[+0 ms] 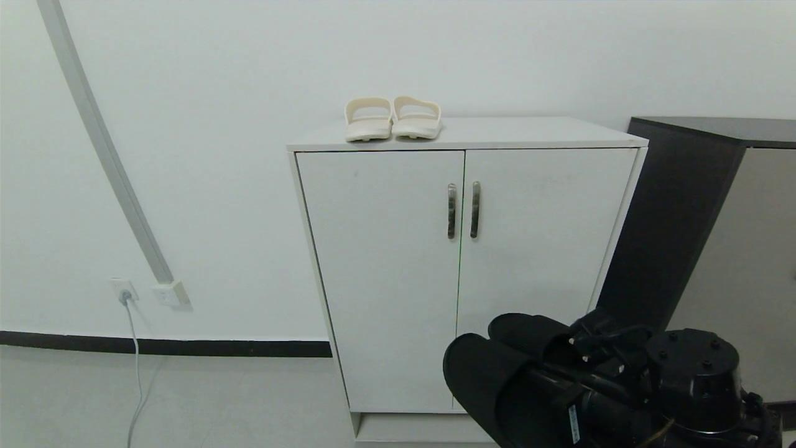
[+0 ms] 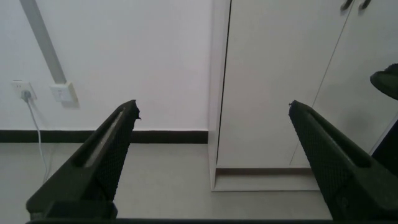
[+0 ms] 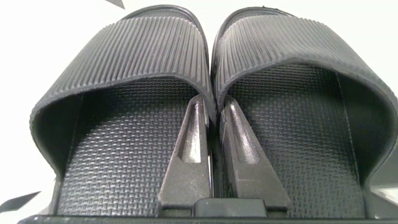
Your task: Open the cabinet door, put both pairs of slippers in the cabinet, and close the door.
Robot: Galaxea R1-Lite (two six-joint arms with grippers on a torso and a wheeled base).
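Black slippers (image 1: 497, 373) with ribbed straps sit side by side in the right end effector (image 3: 212, 109), low at about 5 o'clock in the head view, in front of the lower part of the right door (image 1: 541, 274) of the cabinet (image 1: 323, 144). In the right wrist view its two fingers (image 3: 186, 162) run close together up the middle of the pair, one inside each shoe under the strap, clenched on the two inner walls where the slippers meet. The white cabinet stands against the wall on the floor (image 1: 205, 398) with the right door and the left door (image 1: 382, 274) both shut, and two dark upright bar handles (image 1: 452, 211) sit just beside each other at the centre seam. Cream slippers (image 1: 393, 118) rest on the cabinet's top, on its left half, the two shoes touching side by side. The left end effector (image 2: 212, 107) is released and holds nothing, its dark fingers (image 2: 106, 155) spread wide, facing the cabinet's lower left corner and the wall beside it. At the cabinet's 3 o'clock, just beside it, stands a dark cabinet (image 1: 671, 224). At its 8 o'clock a wall socket (image 1: 122, 289) has a grey cable (image 1: 137, 367) hanging to the floor, and grey trunking (image 1: 99, 137) slants up the wall towards 11 o'clock.
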